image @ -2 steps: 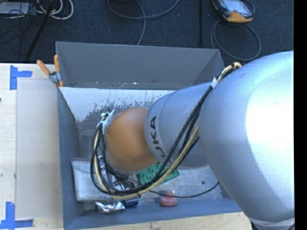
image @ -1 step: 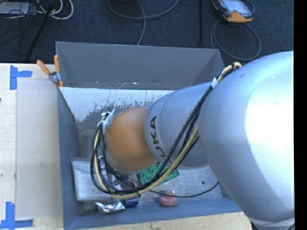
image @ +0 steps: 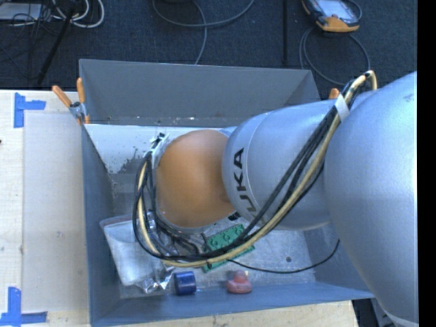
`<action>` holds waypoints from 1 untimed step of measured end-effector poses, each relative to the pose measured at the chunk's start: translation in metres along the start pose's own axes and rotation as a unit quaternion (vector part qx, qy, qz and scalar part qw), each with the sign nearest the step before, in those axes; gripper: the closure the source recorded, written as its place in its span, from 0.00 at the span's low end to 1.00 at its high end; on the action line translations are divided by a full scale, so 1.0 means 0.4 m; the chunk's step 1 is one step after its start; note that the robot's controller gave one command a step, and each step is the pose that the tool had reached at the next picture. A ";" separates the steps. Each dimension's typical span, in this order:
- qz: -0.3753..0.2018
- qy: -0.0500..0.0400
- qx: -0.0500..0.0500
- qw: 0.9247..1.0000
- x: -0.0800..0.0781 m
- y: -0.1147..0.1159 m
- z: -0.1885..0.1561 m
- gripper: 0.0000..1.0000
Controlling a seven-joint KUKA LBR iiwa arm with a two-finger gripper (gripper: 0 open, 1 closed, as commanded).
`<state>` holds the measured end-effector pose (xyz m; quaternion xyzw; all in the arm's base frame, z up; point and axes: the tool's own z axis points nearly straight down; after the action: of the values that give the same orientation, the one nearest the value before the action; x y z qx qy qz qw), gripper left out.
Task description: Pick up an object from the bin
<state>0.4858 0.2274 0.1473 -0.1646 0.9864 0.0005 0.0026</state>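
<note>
Where the arm (image: 286,169) reaches in across the right edge of the grey metal bin (image: 95,182), its orange cover (image: 187,176) is seen low over the bin's floor, somewhat left of the middle, with black and yellow cables (image: 144,227) looped round it. Whether the jaws beneath that cover are open or closed cannot be told, and nothing can be seen gripped. Few things are contained in the bin, and all of them are gathered toward its near edge. A clear plastic packet (image: 126,251) is spread over the floor toward the near left corner, partly tucked under the cables. A blue cylinder (image: 184,283) is laid on its side just beside the packet's right end, close to the near wall and almost directly below the cover. A small pink lump (image: 238,283) is set a little further right along the same wall, apart from the cylinder. A flat green piece (image: 225,240) is partly covered by the arm above these two.
</note>
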 end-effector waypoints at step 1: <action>0.002 0.003 0.000 1.000 0.000 0.000 -0.008 1.00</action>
<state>0.4857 0.2273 0.1504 -0.1630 0.9866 0.0000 -0.0003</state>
